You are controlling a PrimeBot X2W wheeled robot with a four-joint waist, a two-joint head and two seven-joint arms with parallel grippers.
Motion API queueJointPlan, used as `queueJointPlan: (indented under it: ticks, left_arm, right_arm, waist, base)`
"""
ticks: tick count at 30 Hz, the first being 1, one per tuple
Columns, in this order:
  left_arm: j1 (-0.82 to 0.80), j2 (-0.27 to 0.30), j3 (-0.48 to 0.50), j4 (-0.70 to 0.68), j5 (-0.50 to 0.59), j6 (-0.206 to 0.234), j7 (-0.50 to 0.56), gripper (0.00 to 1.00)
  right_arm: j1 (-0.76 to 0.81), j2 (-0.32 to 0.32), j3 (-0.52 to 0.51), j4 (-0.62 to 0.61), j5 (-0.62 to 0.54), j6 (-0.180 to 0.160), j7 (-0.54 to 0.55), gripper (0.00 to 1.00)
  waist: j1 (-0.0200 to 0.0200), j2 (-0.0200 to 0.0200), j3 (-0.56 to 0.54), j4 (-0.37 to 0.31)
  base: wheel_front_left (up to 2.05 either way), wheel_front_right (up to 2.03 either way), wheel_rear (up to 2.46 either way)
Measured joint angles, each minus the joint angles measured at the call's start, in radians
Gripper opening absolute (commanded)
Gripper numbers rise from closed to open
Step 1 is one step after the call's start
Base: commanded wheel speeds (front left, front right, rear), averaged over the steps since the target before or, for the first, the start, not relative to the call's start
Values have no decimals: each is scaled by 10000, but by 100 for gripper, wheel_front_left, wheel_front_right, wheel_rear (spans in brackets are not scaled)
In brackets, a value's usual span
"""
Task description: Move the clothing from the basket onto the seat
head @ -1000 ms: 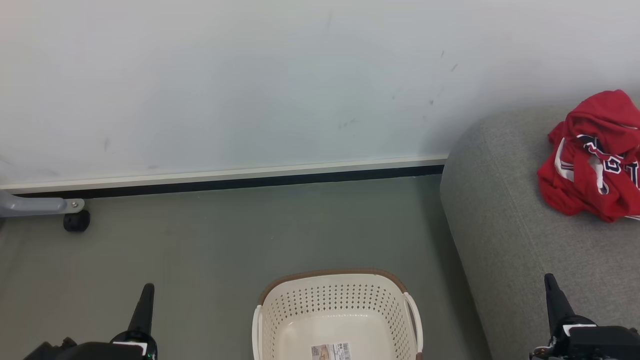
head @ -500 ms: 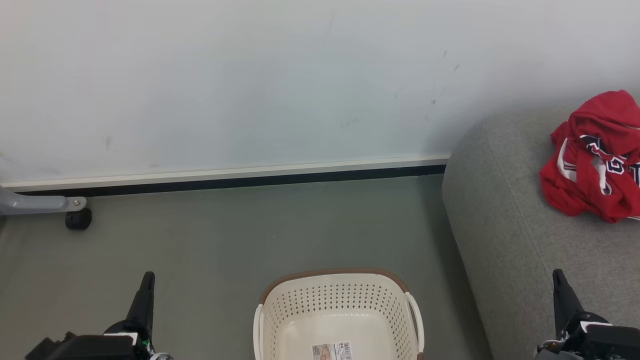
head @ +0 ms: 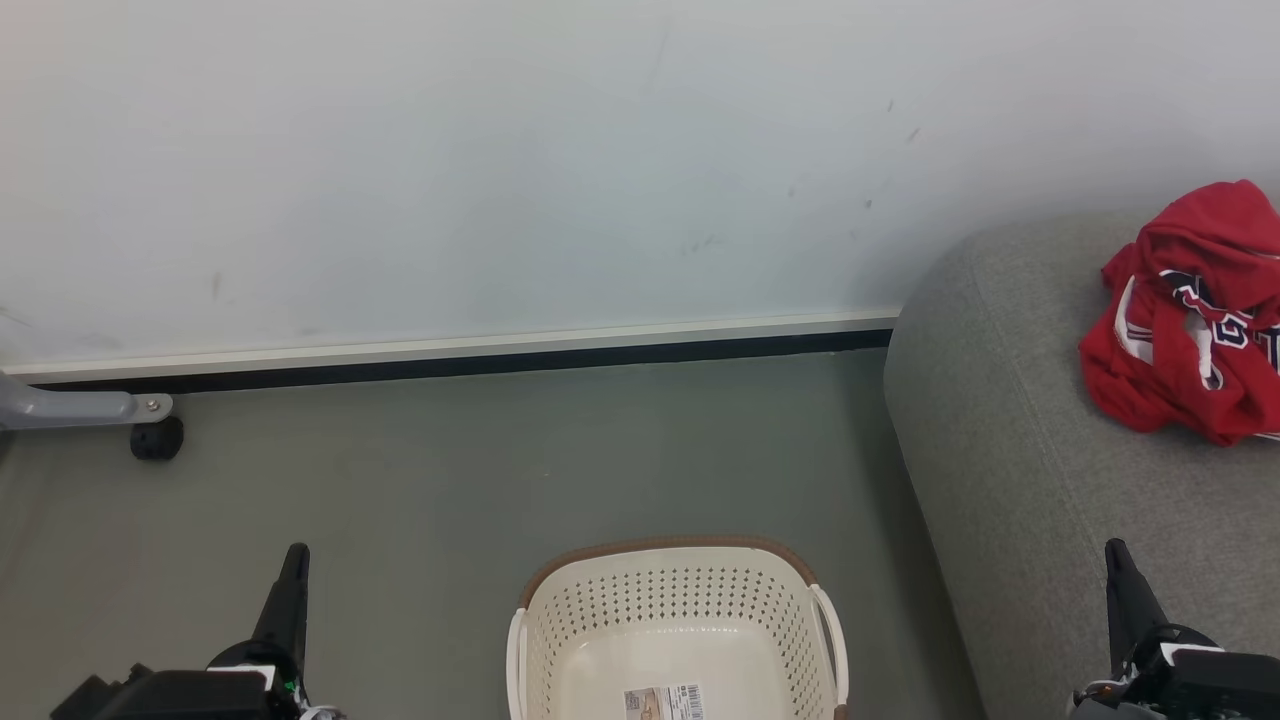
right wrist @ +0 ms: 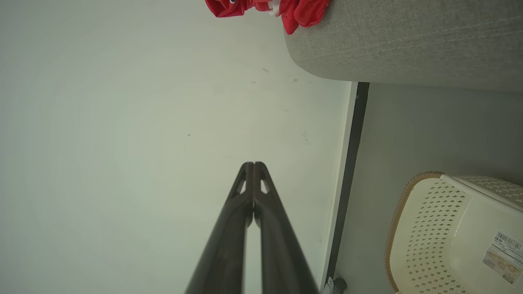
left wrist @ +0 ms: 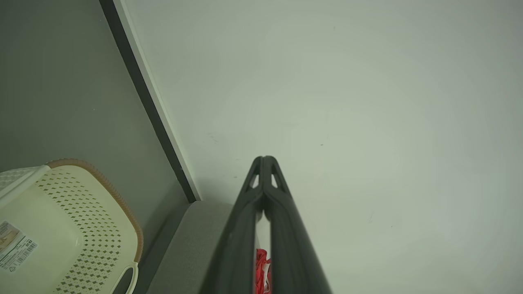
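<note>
The red clothing [head: 1190, 320] lies bunched on the grey seat [head: 1010, 440] at the right, navy-and-white lettering showing; it also peeks at the top of the right wrist view [right wrist: 265, 8] and between the fingers in the left wrist view [left wrist: 261, 269]. The cream basket [head: 675, 625] stands on the floor at bottom centre, holding nothing but a barcode sticker [head: 662, 702]. My left gripper [head: 295, 555] is shut at the lower left, fingers pressed together [left wrist: 264, 159]. My right gripper [head: 1117, 550] is shut at the lower right, over the seat's front edge [right wrist: 253, 164].
A pale wall [head: 500, 170] with a white-and-black baseboard [head: 450, 360] runs behind the grey floor [head: 450, 470]. A grey metal leg with a black caster [head: 155, 438] sits at the far left by the wall.
Since a second ago both grippers have risen slightly in view and the right one has shifted right; nothing has moved in the last half second.
</note>
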Motion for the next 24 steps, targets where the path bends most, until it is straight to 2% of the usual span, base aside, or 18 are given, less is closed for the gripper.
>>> queueJointPlan:
  ticks: [24]
  left_arm:
    - [0, 0, 0, 12, -12, 0, -2, 0]
  right_arm:
    - [0, 0, 2, 0, 0, 0, 0, 0]
  waist:
    - [0, 0, -1, -1]
  base:
    - [0, 0, 0]
